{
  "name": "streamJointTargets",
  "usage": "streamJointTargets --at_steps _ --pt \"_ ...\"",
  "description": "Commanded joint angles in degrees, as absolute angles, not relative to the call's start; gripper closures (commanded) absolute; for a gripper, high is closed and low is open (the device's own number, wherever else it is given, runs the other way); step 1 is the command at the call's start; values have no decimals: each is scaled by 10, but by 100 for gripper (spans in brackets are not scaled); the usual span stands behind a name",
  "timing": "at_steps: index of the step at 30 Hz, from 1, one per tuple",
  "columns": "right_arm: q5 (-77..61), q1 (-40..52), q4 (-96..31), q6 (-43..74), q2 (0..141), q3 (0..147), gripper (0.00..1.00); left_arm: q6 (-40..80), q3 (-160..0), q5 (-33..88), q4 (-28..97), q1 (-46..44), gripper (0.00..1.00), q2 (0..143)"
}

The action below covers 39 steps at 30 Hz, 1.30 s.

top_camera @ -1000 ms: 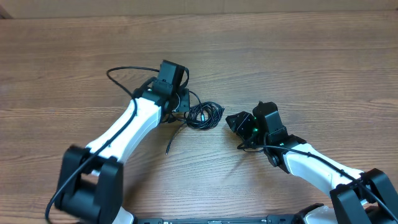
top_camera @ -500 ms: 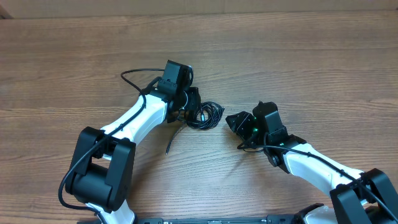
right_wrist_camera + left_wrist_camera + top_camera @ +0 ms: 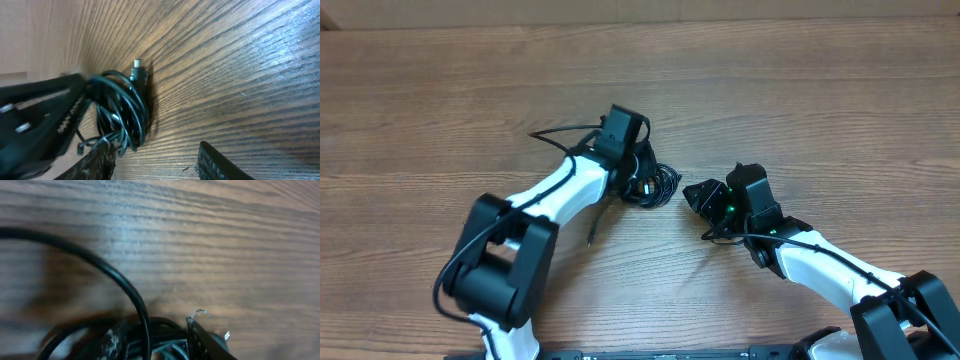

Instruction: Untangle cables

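While my left pincer (image 3: 642,175) sits low over the cables (image 3: 658,184) with its fingers down among the loops, I cannot tell whether it has a strand pinched or only leans on the bunch. The wrist view is blurred, with black cord crowding its bottom edge. My right pincer (image 3: 692,197) stands open and empty, just to the right of the bunch and not touching it.

The cables lie as one tight coil near the middle of the table (image 3: 800,90), between my two pincers. A loose tail (image 3: 594,228) trails off toward my left arm's side, and a small plug (image 3: 136,69) pokes out of the coil.

The main risk, I judge, is lifting the whole knot instead of one strand. If several loops are caught together, any pull will tighten the tangle or drag it along. With nothing pinning the far side, the coil would simply follow my left arm. That arm's own thick cable (image 3: 107,270) arcs close above the bunch and could snag a loop.

The top is smooth wood grain with a slight sheen, so I expect cords to slide on it. Of the room I see only a pale strip (image 3: 620,12) past the far edge.
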State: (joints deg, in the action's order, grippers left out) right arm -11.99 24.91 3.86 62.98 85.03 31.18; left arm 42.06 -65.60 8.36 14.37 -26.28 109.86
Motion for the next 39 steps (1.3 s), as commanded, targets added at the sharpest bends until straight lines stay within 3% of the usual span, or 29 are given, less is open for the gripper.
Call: streamJointTargets --at_steps 1,2,3,4,12,22,28,34,39 --pt "-116 251 42 627 853 319 49 449 -654 57 121 -258 69 1119" --pt "-116 251 42 627 853 319 48 455 -654 61 116 -254 78 1119" --pt "-116 251 42 627 853 319 48 459 -654 80 106 -247 95 1116" --pt "-116 251 41 627 853 319 49 459 -654 106 97 -243 96 1115" --pt "-116 251 40 627 853 319 48 459 -655 253 76 -217 96 1088" --pt "-116 251 38 628 853 319 48 468 -655 220 93 -143 96 1068" --pt "-116 251 38 628 853 319 48 467 -655 156 153 -105 85 1068" --pt "-116 251 38 628 853 319 48 467 -654 63 235 -94 82 1068" --pt "-116 251 38 628 853 319 48 461 -654 73 248 -94 78 1068"
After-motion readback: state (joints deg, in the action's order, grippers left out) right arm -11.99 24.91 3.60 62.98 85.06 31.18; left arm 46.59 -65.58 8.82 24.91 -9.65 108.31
